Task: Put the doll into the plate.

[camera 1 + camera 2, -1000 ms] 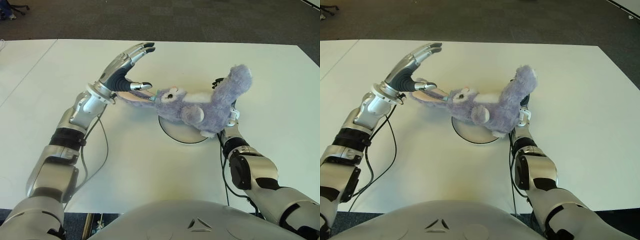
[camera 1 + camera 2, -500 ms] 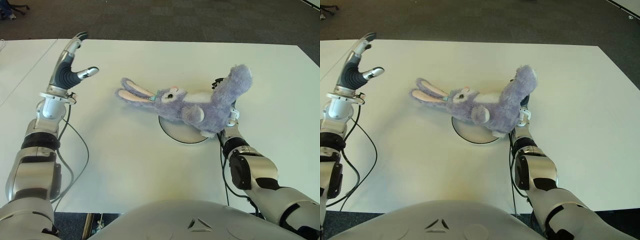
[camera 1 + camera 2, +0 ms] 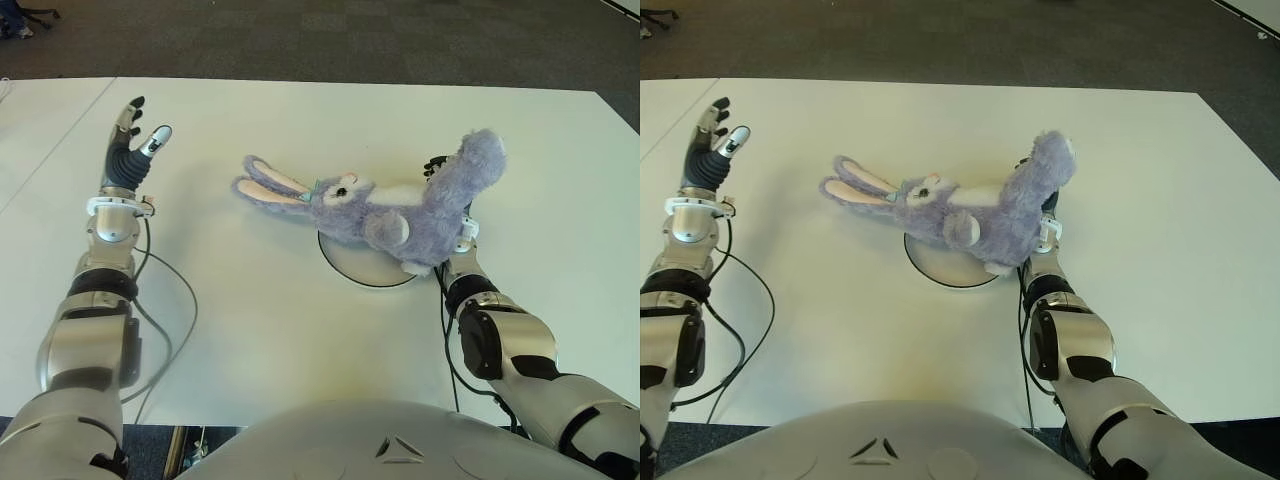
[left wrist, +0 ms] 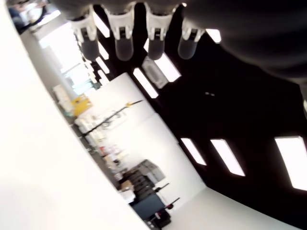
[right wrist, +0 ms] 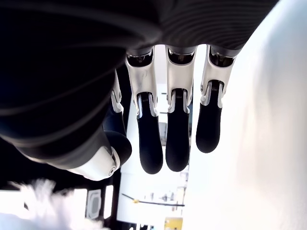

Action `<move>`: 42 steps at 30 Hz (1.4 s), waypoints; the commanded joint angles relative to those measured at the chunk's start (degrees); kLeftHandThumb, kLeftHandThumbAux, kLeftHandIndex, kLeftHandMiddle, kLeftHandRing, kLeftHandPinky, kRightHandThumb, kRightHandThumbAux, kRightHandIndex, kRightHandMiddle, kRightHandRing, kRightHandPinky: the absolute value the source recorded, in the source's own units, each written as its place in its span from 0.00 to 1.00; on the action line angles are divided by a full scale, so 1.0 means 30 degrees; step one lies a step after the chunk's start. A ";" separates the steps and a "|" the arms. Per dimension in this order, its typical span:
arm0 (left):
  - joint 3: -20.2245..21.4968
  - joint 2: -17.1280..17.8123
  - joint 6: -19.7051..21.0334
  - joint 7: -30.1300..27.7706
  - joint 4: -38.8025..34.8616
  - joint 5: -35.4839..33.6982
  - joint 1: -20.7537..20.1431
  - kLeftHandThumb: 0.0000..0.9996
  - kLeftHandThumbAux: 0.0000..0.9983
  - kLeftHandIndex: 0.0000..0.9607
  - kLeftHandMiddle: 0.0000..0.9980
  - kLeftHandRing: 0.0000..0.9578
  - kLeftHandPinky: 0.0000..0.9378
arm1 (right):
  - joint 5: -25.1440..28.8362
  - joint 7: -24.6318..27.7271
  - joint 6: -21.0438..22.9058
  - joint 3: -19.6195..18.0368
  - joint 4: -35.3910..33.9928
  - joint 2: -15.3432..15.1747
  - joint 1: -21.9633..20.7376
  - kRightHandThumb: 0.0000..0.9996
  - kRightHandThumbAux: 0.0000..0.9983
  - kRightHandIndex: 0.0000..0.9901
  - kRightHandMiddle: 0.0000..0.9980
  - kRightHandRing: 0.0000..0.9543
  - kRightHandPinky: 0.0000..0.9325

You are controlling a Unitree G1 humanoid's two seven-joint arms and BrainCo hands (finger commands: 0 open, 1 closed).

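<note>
Left hand [image 3: 128, 150] withdrawn leftward, fingers spread, empty | plush rabbit [image 3: 385, 205] lengthwise across plate [image 3: 352, 266] | right hand [image 3: 452, 205] nearer, extended, ungrasping.

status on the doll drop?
Left hand open, raised at far left, clear of doll. Right hand open behind the doll, mostly hidden in eye views. Doll lies across the plate, ears off the rim. Nothing in the way.

A lab or office workroom: a broad white table [image 3: 300, 330] stands on dark carpet tiles [image 3: 400, 40] across the frame's top, and the left wrist view catches ceiling light panels [image 4: 225, 155] and cluttered shelving [image 4: 110, 139] at lower centre.
</note>
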 commanded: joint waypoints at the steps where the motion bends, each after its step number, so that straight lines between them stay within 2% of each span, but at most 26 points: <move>1: -0.0213 -0.3876 0.3489 0.1168 0.1937 -0.0183 -0.1401 0.00 0.42 0.00 0.00 0.00 0.00 | 0.0006 0.0454 0.2009 0.0027 0.2815 0.1495 0.4449 0.68 0.73 0.43 0.48 0.51 0.50; 2: -0.0243 -0.4002 0.3568 0.1296 0.1949 -0.0126 -0.1453 0.00 0.43 0.00 0.00 0.00 0.00 | 0.0017 0.0477 0.2012 0.0003 0.2815 0.1473 0.4445 0.68 0.73 0.43 0.48 0.51 0.49; 4: -0.0623 -0.4983 0.4058 0.2103 0.2406 0.0356 -0.1936 0.00 0.46 0.00 0.00 0.00 0.00 | 0.0051 0.0516 0.1977 -0.0057 0.2812 0.1430 0.4446 0.68 0.73 0.43 0.49 0.51 0.51; 8: -0.1286 -0.6963 0.6757 0.2622 0.3971 0.1309 -0.2609 0.00 0.49 0.00 0.00 0.00 0.00 | 0.0108 0.0667 0.1945 -0.0168 0.2811 0.1398 0.4442 0.69 0.73 0.43 0.49 0.52 0.50; 10: -0.1400 -0.7534 0.7179 0.2543 0.4103 0.1485 -0.2769 0.00 0.50 0.00 0.00 0.00 0.00 | 0.0121 0.0770 0.1950 -0.0211 0.2809 0.1348 0.4444 0.69 0.73 0.43 0.49 0.51 0.48; 13: -0.1444 -0.7828 0.7273 0.2167 0.4150 0.1541 -0.2848 0.00 0.50 0.00 0.00 0.00 0.00 | 0.0109 0.0751 0.1864 -0.0239 0.2797 0.1328 0.4453 0.69 0.73 0.42 0.48 0.50 0.49; 17: -0.1664 -0.8400 0.6949 0.1728 0.4237 0.1736 -0.2235 0.00 0.50 0.00 0.00 0.00 0.00 | 0.0128 0.0593 0.1671 -0.0296 0.2768 0.1331 0.4507 0.69 0.73 0.42 0.49 0.53 0.53; 23: -0.0860 -0.9357 0.6989 0.1132 0.4323 0.1018 -0.1367 0.00 0.52 0.00 0.00 0.00 0.00 | 0.0188 0.0561 0.1585 -0.0393 0.2748 0.1303 0.4560 0.69 0.73 0.42 0.52 0.56 0.54; 27: 0.0020 -0.9727 0.6394 0.0452 0.4307 0.0205 -0.0460 0.00 0.51 0.00 0.00 0.00 0.00 | 0.0257 0.0680 0.1490 -0.0457 0.2733 0.1273 0.4670 0.69 0.73 0.43 0.54 0.58 0.57; 30: 0.0966 -0.9923 0.5057 -0.0072 0.4318 -0.0516 0.0964 0.00 0.48 0.00 0.00 0.00 0.00 | 0.0407 0.0831 0.1457 -0.0577 0.2722 0.1299 0.4734 0.69 0.73 0.43 0.55 0.60 0.57; 33: 0.1657 -1.0033 0.4380 -0.0395 0.4290 -0.1078 0.1557 0.00 0.45 0.00 0.00 0.00 0.00 | 0.0521 0.0949 0.1383 -0.0676 0.2712 0.1295 0.4810 0.69 0.73 0.43 0.56 0.61 0.57; 40: 0.2357 -0.9971 0.2325 -0.0416 0.4156 -0.1494 0.3312 0.00 0.44 0.00 0.00 0.00 0.00 | 0.0643 0.1279 0.1125 -0.0798 0.2696 0.1207 0.4955 0.69 0.73 0.43 0.55 0.60 0.56; 42: 0.2521 -1.0088 0.2191 -0.0394 0.4137 -0.1574 0.3281 0.00 0.44 0.00 0.00 0.00 0.00 | 0.0622 0.1321 0.1064 -0.0820 0.2689 0.1189 0.4980 0.69 0.73 0.43 0.56 0.60 0.56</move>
